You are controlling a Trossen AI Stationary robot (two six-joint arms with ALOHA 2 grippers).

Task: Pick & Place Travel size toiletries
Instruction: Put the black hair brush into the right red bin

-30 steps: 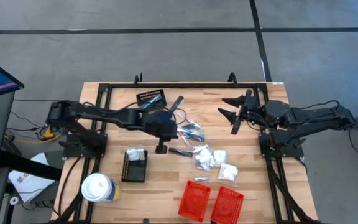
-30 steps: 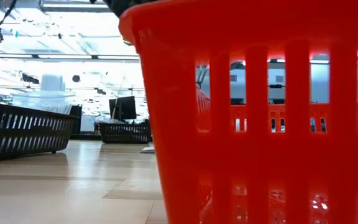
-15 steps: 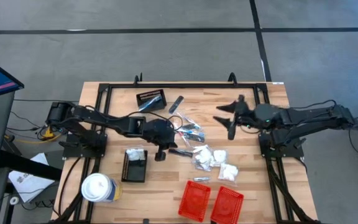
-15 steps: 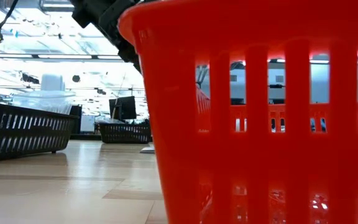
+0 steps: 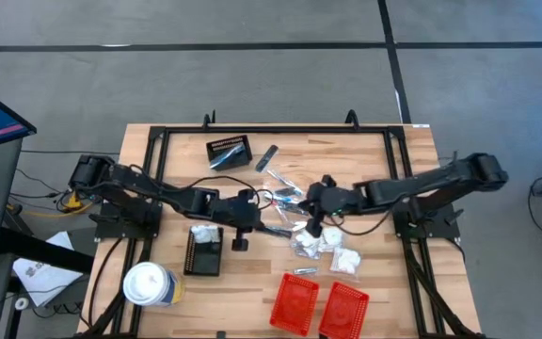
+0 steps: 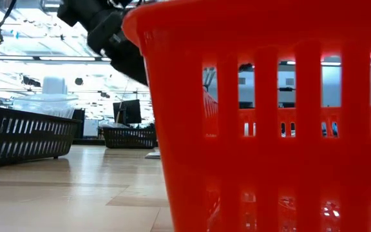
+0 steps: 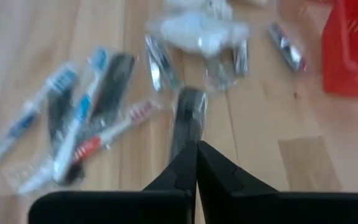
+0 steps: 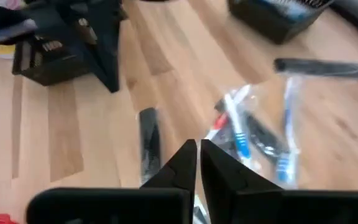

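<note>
Both claws pressed together and empty, left claw [image 5: 240,241] and right claw [image 5: 314,226] low over the bench [image 5: 384,282]; toiletries [image 5: 290,200] lie loose mid-bench between them, evidently awaiting sorting into the red baskets [image 5: 294,303].

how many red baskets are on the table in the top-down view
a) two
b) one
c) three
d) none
a, two red baskets sit side by side at the table's near edge, below the pile of white packets.
</note>
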